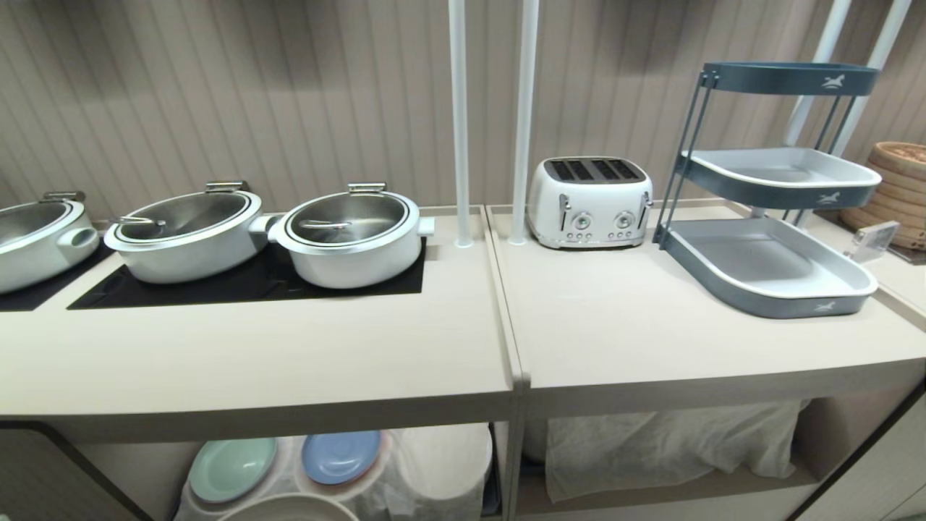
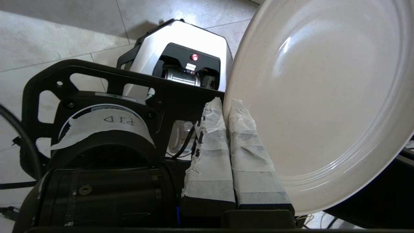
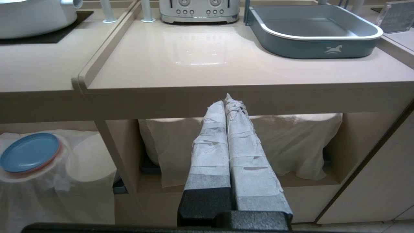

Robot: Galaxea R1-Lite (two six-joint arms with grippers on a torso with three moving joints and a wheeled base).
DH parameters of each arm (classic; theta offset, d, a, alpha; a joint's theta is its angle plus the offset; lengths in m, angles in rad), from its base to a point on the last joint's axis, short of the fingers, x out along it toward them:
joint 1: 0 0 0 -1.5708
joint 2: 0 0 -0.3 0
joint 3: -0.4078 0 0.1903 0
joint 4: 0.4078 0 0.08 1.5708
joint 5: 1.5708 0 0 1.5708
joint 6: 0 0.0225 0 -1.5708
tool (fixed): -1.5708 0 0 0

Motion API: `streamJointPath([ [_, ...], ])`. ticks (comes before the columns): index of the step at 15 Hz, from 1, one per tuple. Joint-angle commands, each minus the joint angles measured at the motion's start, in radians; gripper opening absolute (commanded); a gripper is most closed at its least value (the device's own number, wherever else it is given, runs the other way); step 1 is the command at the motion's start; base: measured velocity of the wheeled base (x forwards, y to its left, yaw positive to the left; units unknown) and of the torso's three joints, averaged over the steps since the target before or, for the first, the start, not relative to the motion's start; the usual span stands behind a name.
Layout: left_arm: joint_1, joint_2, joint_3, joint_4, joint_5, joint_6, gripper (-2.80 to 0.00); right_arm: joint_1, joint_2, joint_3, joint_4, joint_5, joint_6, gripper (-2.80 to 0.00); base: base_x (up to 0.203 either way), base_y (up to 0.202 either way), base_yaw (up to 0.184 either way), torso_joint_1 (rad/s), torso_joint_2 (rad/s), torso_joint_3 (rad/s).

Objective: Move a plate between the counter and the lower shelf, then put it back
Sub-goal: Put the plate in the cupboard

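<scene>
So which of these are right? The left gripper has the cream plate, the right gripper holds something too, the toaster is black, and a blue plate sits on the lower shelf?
1. The left gripper is clamped on the cream plate. True.
2. The right gripper holds something. False: it is shut on nothing, in front of the counter edge.
3. The toaster is black. False: it is white.
4. A blue plate sits on the lower shelf. True.

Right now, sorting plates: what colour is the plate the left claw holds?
Cream-beige plate, plain; left wrist view.
</scene>
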Motion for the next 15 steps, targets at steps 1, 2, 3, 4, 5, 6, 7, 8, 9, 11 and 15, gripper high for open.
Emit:
streamJointPath([
  [1,0.000,-0.005,0.006,0.004,0.002,-0.002,-2.80,0.000,0.000,0.000,0.000,0.000,0.000,-2.80,0.000,-0.194,-0.001,-0.001,0.00,-0.002],
  [2,0.001,-0.012,0.006,0.003,0.001,-0.002,-2.80,0.000,0.000,0.000,0.001,0.000,0.000,-2.80,0.000,-0.168,-0.001,0.002,0.00,0.000],
  [3,0.001,-0.015,0.006,0.003,0.002,-0.002,-2.80,0.000,0.000,0.000,0.000,0.000,0.000,-2.80,0.000,-0.115,0.000,-0.005,0.00,0.006],
  [4,0.002,-0.015,0.006,0.001,0.002,-0.002,-2.80,0.000,0.000,0.000,0.001,0.000,0.000,-2.80,0.000,0.000,0.000,0.000,0.00,0.000],
  [5,0.000,-0.015,0.006,0.000,-0.001,-0.002,-2.80,0.000,0.000,0.000,0.000,0.000,0.000,-2.80,0.000,0.000,0.000,0.000,0.00,0.000],
  [6,0.000,-0.015,0.006,0.000,-0.003,-0.001,-2.80,0.000,0.000,0.000,0.000,0.000,0.000,-2.80,0.000,0.000,0.000,0.000,0.00,0.000],
  [7,0.000,-0.015,0.006,-0.002,-0.004,-0.001,-2.80,0.000,0.000,0.000,0.000,0.000,0.000,-2.80,0.000,0.000,0.000,0.000,0.00,0.000],
  [8,0.000,-0.015,0.004,-0.002,-0.003,0.001,-2.80,0.000,0.000,0.000,0.000,0.000,0.000,-2.80,0.000,0.000,0.000,0.000,0.00,0.000],
  [9,0.000,-0.016,0.006,-0.001,0.002,0.001,-2.80,0.000,0.000,0.000,0.001,0.000,0.000,-2.80,0.000,0.000,0.000,0.000,0.00,0.000],
  [11,0.000,-0.016,0.004,0.000,0.011,0.001,-2.80,0.000,0.000,0.000,0.000,0.000,0.000,-2.80,0.000,0.000,0.000,0.000,0.00,0.000],
  [15,0.000,-0.009,0.023,-0.002,0.015,0.004,-2.80,0.000,0.000,0.000,0.000,0.000,0.000,-2.80,0.000,0.000,0.000,0.000,0.00,0.000],
])
